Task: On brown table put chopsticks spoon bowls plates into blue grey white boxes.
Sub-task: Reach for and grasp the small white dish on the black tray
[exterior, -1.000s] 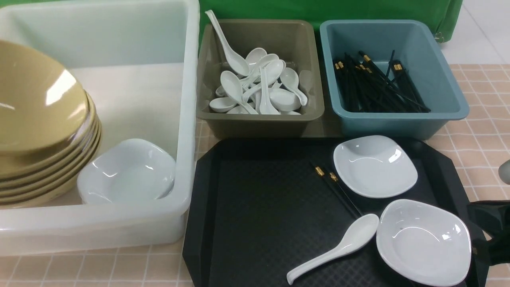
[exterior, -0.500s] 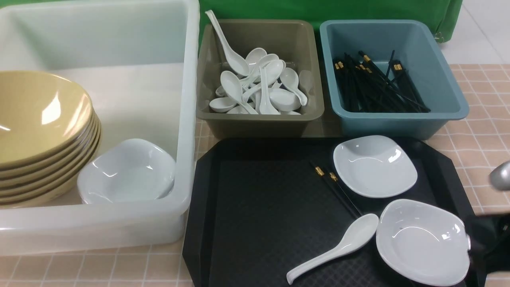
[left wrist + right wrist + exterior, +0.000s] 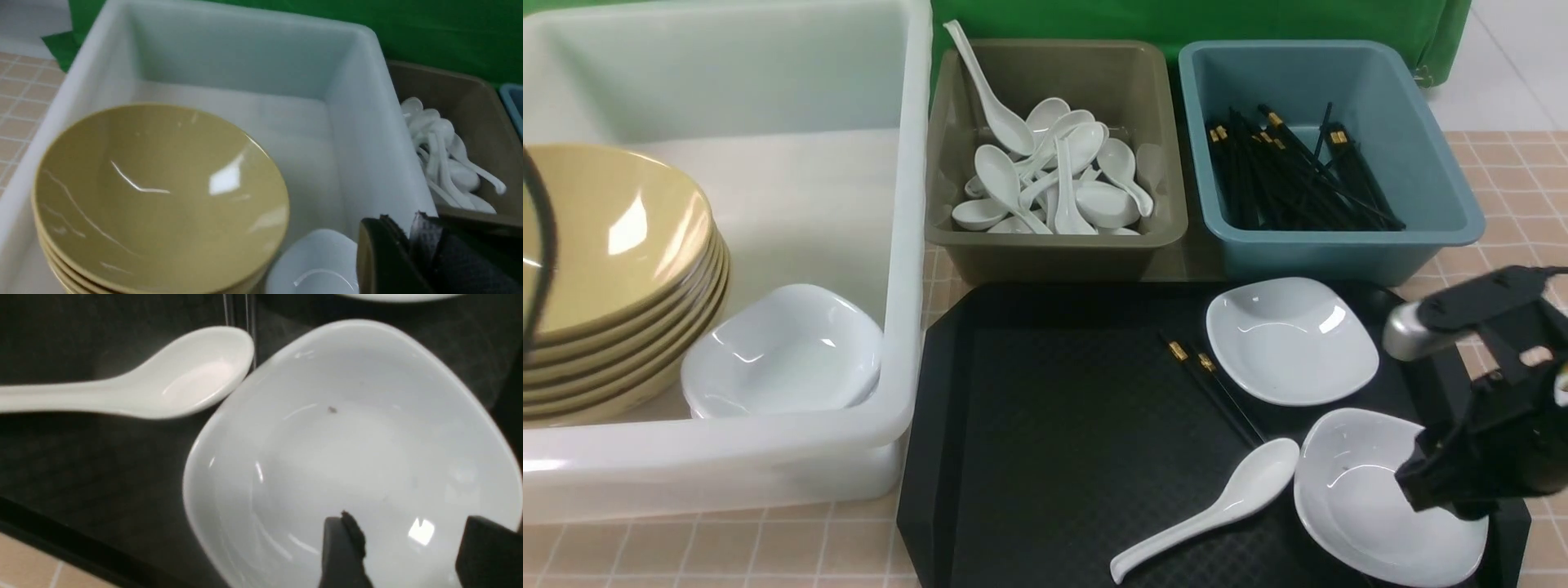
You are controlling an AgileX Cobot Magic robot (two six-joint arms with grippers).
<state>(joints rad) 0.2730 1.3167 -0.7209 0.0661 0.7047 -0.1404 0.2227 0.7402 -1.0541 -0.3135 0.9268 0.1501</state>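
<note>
Right wrist view: end effector point(image 3: 408, 531) over plate point(image 3: 347, 449)

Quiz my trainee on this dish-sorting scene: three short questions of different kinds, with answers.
1. Count: how many white plates lie on the black tray?
2. Which holds a pile of chopsticks? A white box, B grey box, C blue box.
3. True or false: the right gripper hovers open over the nearer plate.
Key: 1 two; 2 C; 3 true.
</note>
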